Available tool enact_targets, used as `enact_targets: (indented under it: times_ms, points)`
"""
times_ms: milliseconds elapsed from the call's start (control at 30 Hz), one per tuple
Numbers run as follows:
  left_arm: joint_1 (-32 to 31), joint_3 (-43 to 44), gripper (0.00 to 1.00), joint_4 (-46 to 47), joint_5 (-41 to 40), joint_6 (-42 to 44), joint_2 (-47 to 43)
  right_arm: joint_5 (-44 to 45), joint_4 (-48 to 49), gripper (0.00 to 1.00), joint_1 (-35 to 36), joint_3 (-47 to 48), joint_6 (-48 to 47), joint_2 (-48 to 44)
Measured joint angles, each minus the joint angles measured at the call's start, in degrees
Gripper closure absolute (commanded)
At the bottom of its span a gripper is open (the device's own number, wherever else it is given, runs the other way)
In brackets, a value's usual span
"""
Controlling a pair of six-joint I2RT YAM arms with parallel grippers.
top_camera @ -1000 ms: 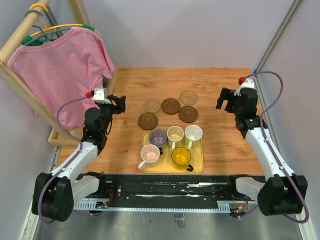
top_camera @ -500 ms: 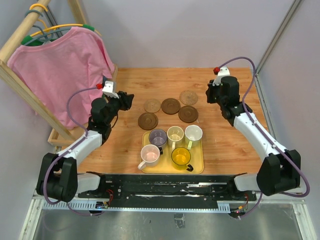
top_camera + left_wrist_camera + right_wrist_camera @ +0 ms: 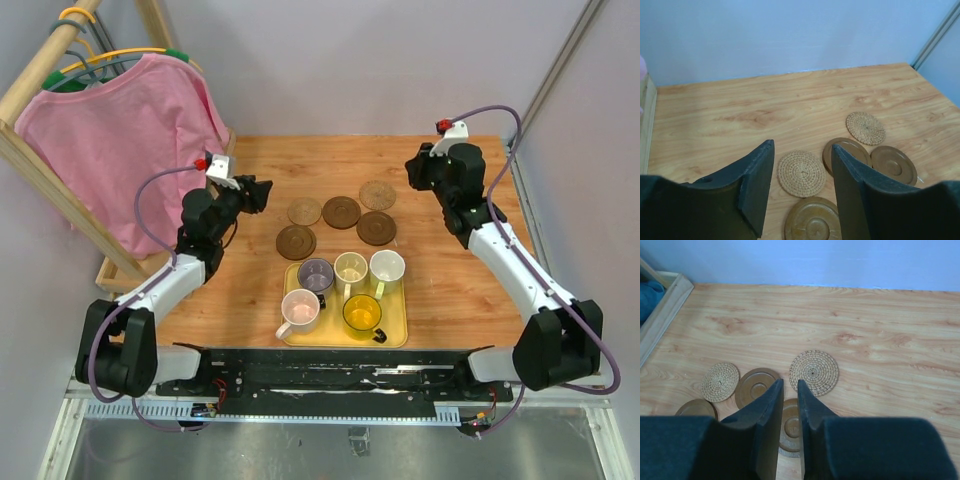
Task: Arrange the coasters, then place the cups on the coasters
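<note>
A light wooden surface (image 3: 450, 290) is enclosed by pale walls, and a pink shirt (image 3: 120, 140) hangs on a rack at ten o'clock. Five round coasters (image 3: 341, 211) lie clustered in the middle of the surface, three dark brown and two tan and woven. At six o'clock from them, a yellow tray (image 3: 346, 343) holds all five cups (image 3: 351, 268). My left claw (image 3: 264, 190) hovers at nine o'clock of the coasters, with its fingers moderately apart and holding nothing. My right claw (image 3: 413, 176) hangs at two o'clock of them, narrowed to a thin slit and also empty.
</note>
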Motion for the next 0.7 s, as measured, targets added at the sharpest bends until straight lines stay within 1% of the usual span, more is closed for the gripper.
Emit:
enact_targets:
  times_ms: [33,67,100,167,200,233,300,333,500,567,700]
  points:
    - [0.0,0.5,0.47,-0.1,0.2,0.0,0.2,-0.1,0.2,0.92,0.0,0.0,0.1,-0.2]
    - [0.0,0.9,0.5,-0.1,0.3,0.0,0.3,-0.4,0.4,0.96,0.0,0.0,0.2,-0.3]
    - [0.0,1.2,0.55,-0.1,0.4,-0.1,0.3,-0.7,0.5,0.99,0.0,0.0,0.1,-0.4]
    - [0.0,1.5,0.7,-0.1,0.6,-0.2,0.3,-1.4,0.7,0.99,0.0,0.0,0.0,-0.4]
    - [0.0,1.6,0.81,-0.1,0.7,-0.3,0.5,-1.8,0.6,0.99,0.0,0.0,-0.2,-0.4]
    - [0.0,1.8,0.89,-0.1,1.0,-0.2,0.8,-2.5,0.5,0.99,0.0,0.0,-0.4,-0.3]
    - [0.0,2.3,0.97,-0.3,2.0,-0.6,1.8,-3.2,-0.7,0.99,0.1,1.0,-1.0,0.3]
    - [0.0,2.9,0.99,-0.3,3.0,-0.8,2.8,-3.5,-1.2,0.99,0.2,1.8,-1.3,0.9]
    - [0.0,7.0,0.99,0.0,9.9,-3.5,9.7,-3.7,-4.4,0.99,3.7,6.6,-5.1,5.7]
    - [-0.1,7.4,0.99,0.8,12.6,-5.0,12.3,-3.8,-5.5,0.99,5.6,7.3,-6.5,7.2]
    - [-0.7,7.4,0.99,1.2,15.0,-6.4,15.5,-4.6,-8.6,0.97,8.4,9.3,-8.5,11.6]
